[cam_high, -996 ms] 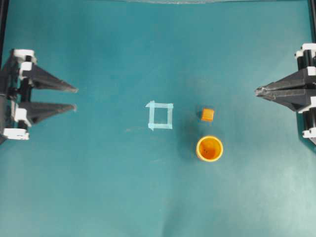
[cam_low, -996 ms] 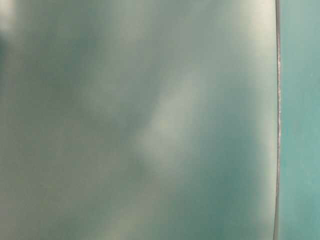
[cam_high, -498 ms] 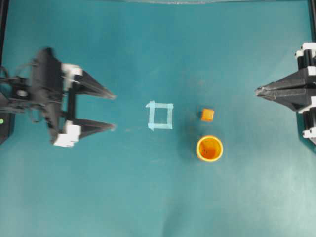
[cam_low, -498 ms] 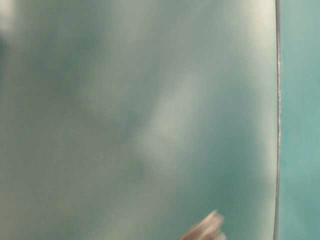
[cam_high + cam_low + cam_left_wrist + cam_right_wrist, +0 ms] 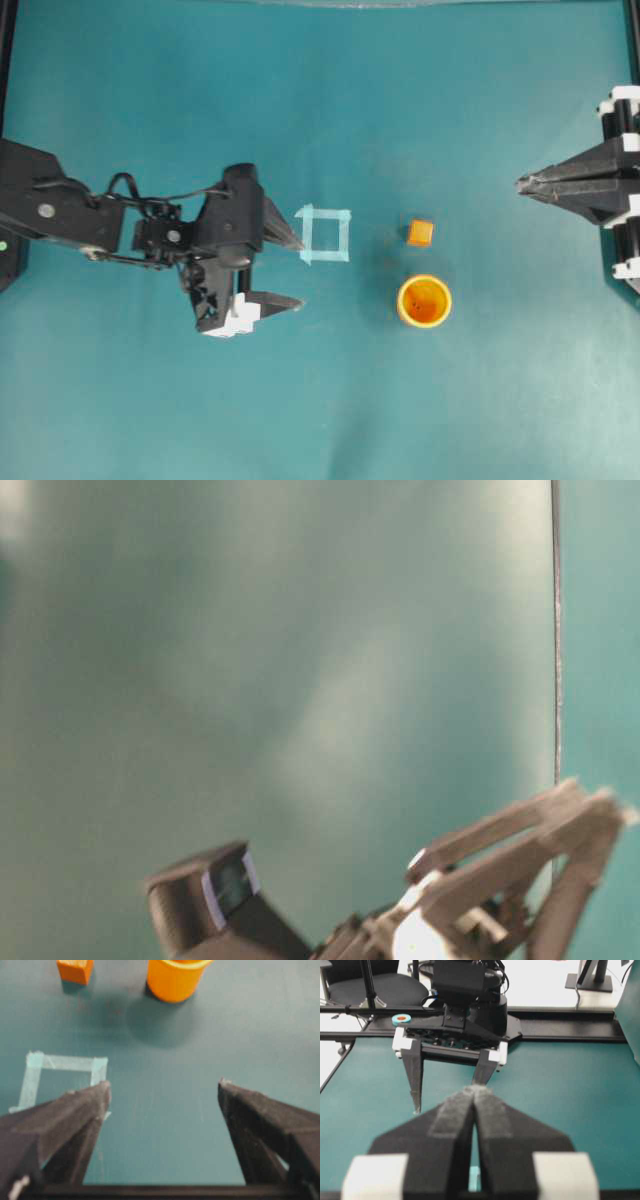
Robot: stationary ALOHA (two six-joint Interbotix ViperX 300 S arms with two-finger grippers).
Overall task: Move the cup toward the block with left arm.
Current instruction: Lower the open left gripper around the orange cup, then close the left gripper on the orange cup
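**Left arm lined up on the cup, a few ways this could go sideways**

I've got the left gripper (image 5: 290,270) out over the mat with its jaws spread wide and nothing between them. I'll use the tape square (image 5: 325,234) as my reference: in the overhead view one fingertip sits right at the square's left edge, the other below and a bit left of it. The cup (image 5: 425,300) stands upright, right of the square and a little lower, well apart from the gripper. The block (image 5: 420,232) is level with the square, on its right, just above the cup with a small gap between them.

The right gripper (image 5: 522,184) is parked far right of the square, jaws pressed together, out of it.

My worries (the table-level cam is mostly blur, so no help judging height): the gap is small, so a push that runs long would shove the cup into the block and knock it off its spot. Catching the rim high could tip the cup. An off-centre touch with one finger would probably just spin or skid it sideways
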